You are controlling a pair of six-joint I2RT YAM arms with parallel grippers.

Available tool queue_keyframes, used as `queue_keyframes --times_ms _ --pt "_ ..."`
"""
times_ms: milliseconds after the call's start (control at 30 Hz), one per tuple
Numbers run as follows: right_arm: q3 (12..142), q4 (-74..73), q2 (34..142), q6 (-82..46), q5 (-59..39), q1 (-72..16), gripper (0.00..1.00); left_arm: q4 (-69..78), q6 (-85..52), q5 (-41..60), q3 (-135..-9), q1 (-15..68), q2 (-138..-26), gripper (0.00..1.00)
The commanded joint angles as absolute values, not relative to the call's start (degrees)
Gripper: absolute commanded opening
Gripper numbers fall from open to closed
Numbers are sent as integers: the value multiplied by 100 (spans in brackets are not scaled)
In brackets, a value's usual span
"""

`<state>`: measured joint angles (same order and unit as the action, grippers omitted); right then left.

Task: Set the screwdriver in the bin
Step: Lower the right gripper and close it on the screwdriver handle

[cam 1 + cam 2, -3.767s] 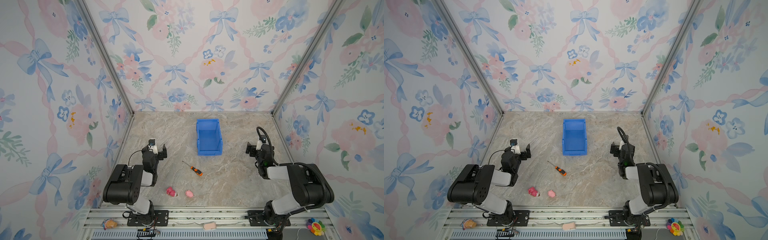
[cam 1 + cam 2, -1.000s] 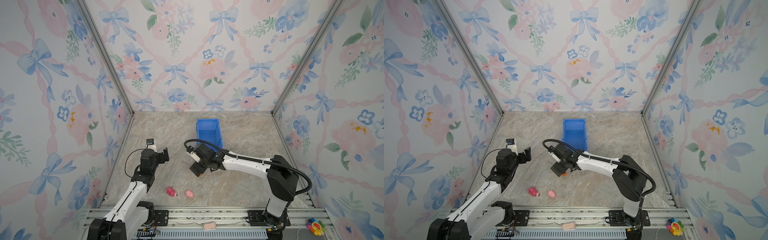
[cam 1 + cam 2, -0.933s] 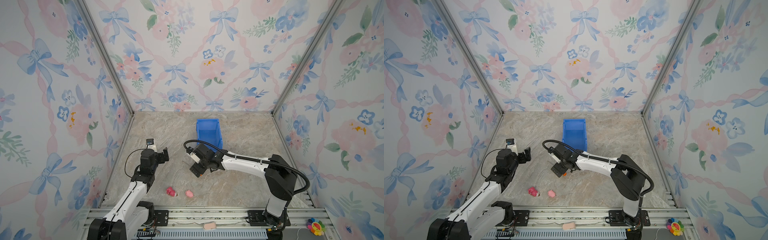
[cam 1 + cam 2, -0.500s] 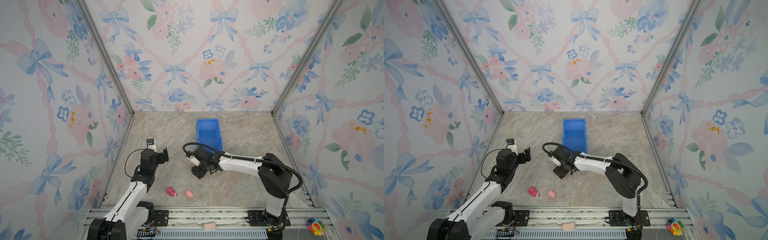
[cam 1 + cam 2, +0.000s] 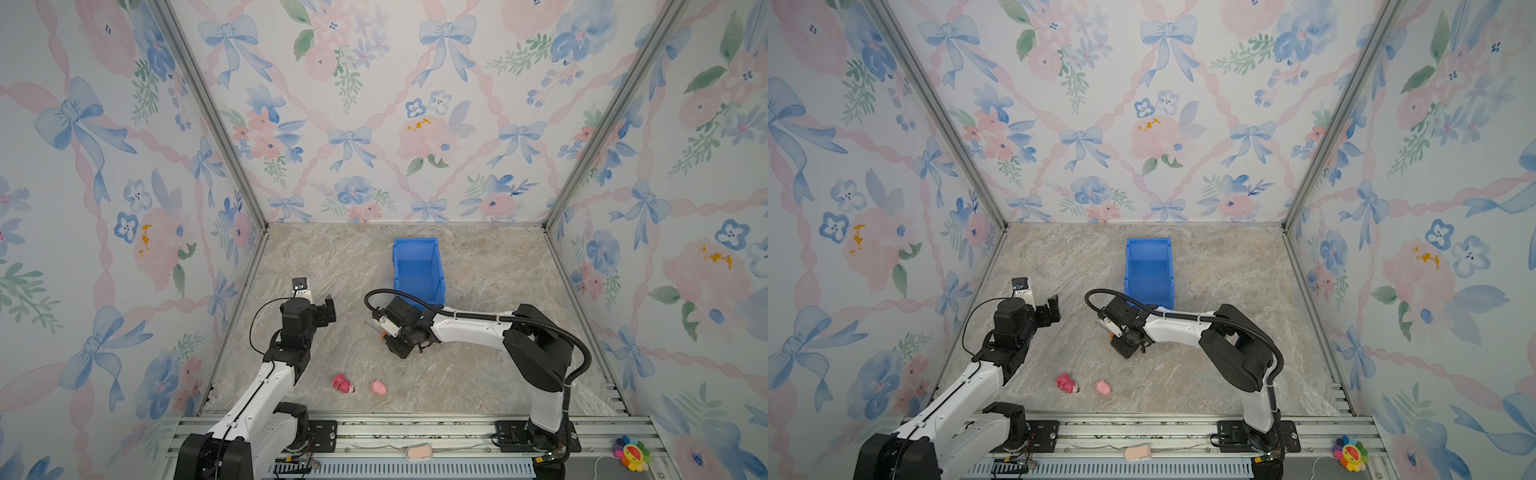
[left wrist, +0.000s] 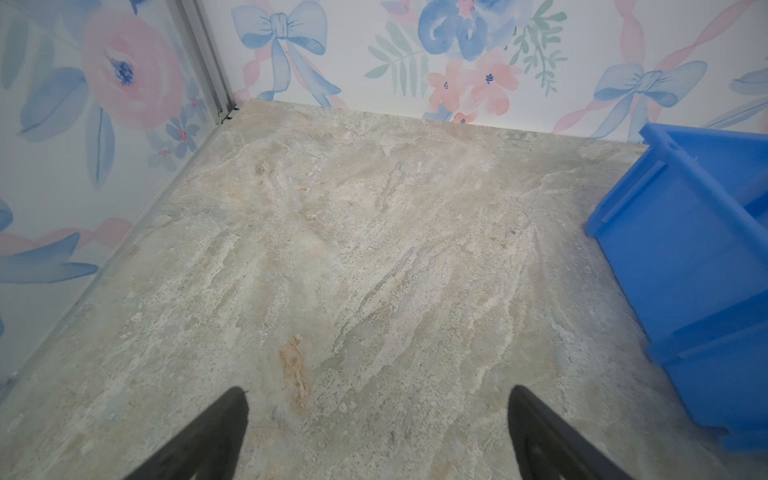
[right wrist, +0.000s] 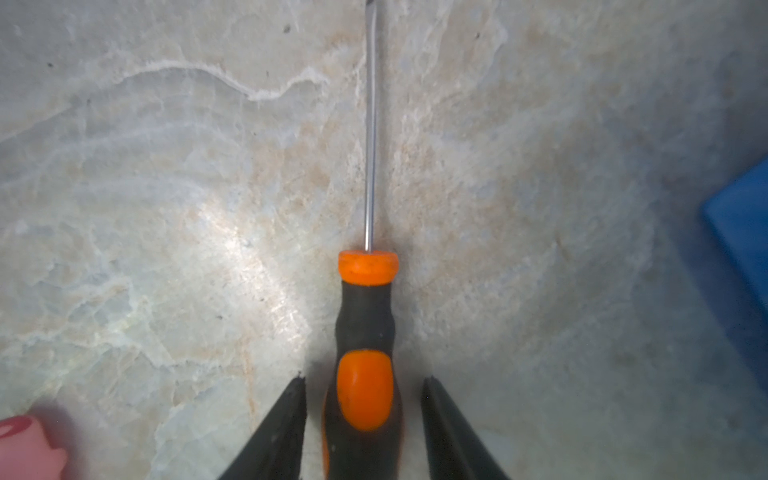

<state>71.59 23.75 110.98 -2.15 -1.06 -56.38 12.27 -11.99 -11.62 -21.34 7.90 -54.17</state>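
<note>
white-and-black right arm (image 5: pixel 465 330) reaches low across the middle, right gripper (image 7: pixel 364 380) narrowly parted; left arm (image 5: pixel 274 382) raised, left gripper (image 6: pixel 378 390) spread wide.

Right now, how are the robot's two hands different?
The left hand holds nothing; the right hand has the screwdriver handle between its fingers. The left hand's fingers stand wide apart; the right hand's sit closer, with small gaps beside the handle. Both have black fingers.

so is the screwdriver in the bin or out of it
Out: the screwdriver lies on the table, inside the open right gripper; the bin nearby looks empty.
</note>
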Motion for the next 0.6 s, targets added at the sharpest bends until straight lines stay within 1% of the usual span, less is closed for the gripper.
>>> queue_keyframes --times_ms 0,133,200,433,567 --pt "7049 2507 11237 -290 -143 -5719 43 1316 -1063 -1297 -2179 777 -5396 98" --pt "7037 2618 11241 -264 -148 -5730 27 1314 -1082 -1291 -2163 786 -5366 98" --pt "7024 2676 11225 -257 -60 -5742 20 1316 -1089 -1310 -2161 786 -5337 98" --pt "6881 2702 10811 -329 161 -5847 7 1318 -1029 -1282 -2159 815 -5224 98" --pt "6802 2681 10325 -545 311 -5897 3 1314 -1038 -1224 -2159 825 -5172 98"
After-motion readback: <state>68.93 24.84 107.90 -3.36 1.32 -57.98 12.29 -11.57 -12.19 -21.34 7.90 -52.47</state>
